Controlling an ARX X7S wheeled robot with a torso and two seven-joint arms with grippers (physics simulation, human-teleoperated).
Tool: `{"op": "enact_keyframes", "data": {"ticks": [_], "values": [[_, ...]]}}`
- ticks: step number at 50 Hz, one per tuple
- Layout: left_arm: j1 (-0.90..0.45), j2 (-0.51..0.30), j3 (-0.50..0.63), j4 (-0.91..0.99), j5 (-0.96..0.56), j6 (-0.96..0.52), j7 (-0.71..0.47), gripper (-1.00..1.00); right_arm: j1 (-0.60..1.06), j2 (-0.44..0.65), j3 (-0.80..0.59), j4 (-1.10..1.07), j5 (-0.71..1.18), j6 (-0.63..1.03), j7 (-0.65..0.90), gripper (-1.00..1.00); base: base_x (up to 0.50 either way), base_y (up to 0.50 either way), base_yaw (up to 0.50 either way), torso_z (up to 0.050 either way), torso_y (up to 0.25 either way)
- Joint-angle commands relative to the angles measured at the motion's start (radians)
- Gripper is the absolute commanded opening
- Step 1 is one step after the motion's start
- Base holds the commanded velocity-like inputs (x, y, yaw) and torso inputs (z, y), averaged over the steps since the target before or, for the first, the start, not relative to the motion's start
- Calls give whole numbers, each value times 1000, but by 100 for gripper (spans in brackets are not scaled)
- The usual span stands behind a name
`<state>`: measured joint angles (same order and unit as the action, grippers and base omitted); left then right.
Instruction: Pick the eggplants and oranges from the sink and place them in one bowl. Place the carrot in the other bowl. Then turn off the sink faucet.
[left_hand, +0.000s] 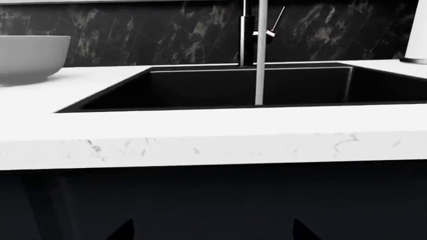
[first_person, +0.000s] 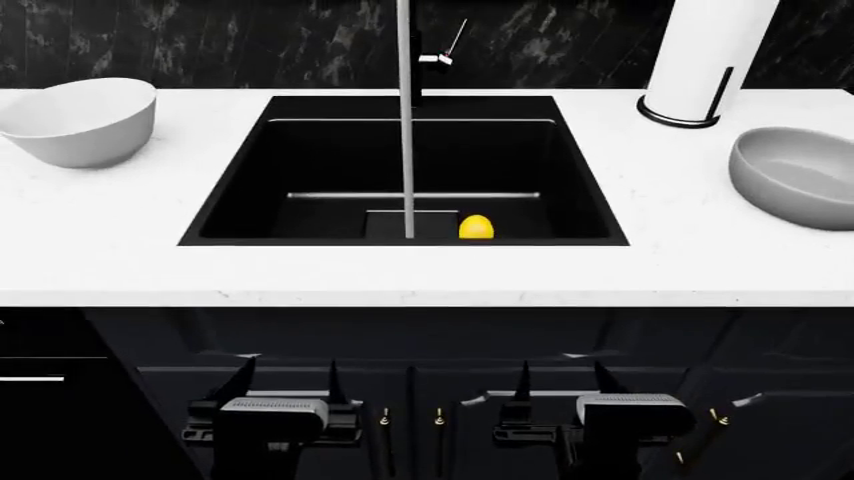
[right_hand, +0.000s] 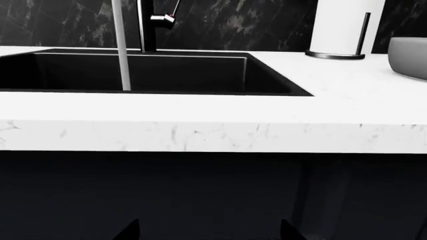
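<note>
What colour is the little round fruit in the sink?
Yellow-orange. The fruit shows best in the head view, on the sink floor.

No readable text, label, brand name or number appears in any view. The only mark is a small red patch on the silver-tipped lever of the sink faucet (left_hand: 248, 37), and it carries no letters or digits. The white countertop (first_person: 400, 270) shows only faint marble veining, not writing.
</note>
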<state>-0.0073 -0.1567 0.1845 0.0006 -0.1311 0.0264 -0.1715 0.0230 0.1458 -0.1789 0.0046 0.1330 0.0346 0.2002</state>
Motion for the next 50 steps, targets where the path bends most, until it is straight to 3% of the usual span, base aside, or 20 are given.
{"op": "enact_keyframes", "data": {"ticks": [1, 4, 6, 9, 14, 17, 19, 20, 21, 24, 26, 29, 33, 36, 50], "values": [[4, -6, 0, 24, -22, -9, -7, 100, 5, 5, -7, 5, 7, 7, 10, 100, 0, 0, 0, 0, 0], [5, 4, -1, 75, -47, -38, -13, 100, -25, 1, 33, -48, 69, -21, 9, 100, 0, 0, 0, 0, 0], [19, -7, 3, 146, -38, -106, -35, 100, -15, 36, 13, -148, 42, 108, 28, 100, 0, 0, 0, 0, 0], [-36, -17, 0, 300, -56, -371, -97, 100, 39, 99, 46, -407, 88, 369, 55, 100, 0, 0, 0, 0, 0], [-135, -78, -9, 608, -157, -695, -83, 100, 174, 154, 88, -577, 200, 643, 37, 100, 0, 0, 0, 0, 0], [-269, -110, 23, 696, -169, -866, -92, 100, 291, 188, 97, -628, 267, 811, 26, 100, 0, 0, 0, 0, 0], [-387, -66, -68, 698, -265, -1048, -100, 100, 381, 206, 151, -655, 327, 959, 39, 100, 0, 0, 0, 0, 0], [-432, -87, -44, 695, -247, -1063, -102, 100, 422, 217, 166, -652, 339, 987, 36, 100, 0, 0, 0, 0, 0], [-518, -70, -77, 652, -293, -1183, -94, 100, 507, 237, 186, -633, 375, 1059, 18, 100, 0, 0, 0, 0, 0], [-662, -92, -68, 617, -305, -1270, -78, 100, 672, 250, 227, -571, 454, 1203, -16, 100, 0, 0, 0, 0, 0], [-788, -83, -62, 519, -316, -1323, -59, 100, 777, 257, 225, -467, 465, 1220, -50, 100, 0, 0, 0, 0, 0], [-887, -95, 20, 360, -298, -1318, -18, 100, 884, 276, 150, -299, 432, 1196, -99, 100, 0, 0, 0, 0, 0], [-982, -79, 30, 245, -281, -1311, -13, 100, 966, 281, 91, -184, 418, 1182, -146, 100, 0, 0, 0, 0, 0], [-1006, -86, 14, 250, -307, -1365, 1, 100, 927, 295, 124, -193, 435, 1180, -155, 100, 139, 0, 0, 0, 0], [-1005, -94, 36, 164, -294, -1347, 4, 100, 851, 311, 172, -245, 459, 1202, -136, 100, 476, 91, 0, 0, 0]]}}
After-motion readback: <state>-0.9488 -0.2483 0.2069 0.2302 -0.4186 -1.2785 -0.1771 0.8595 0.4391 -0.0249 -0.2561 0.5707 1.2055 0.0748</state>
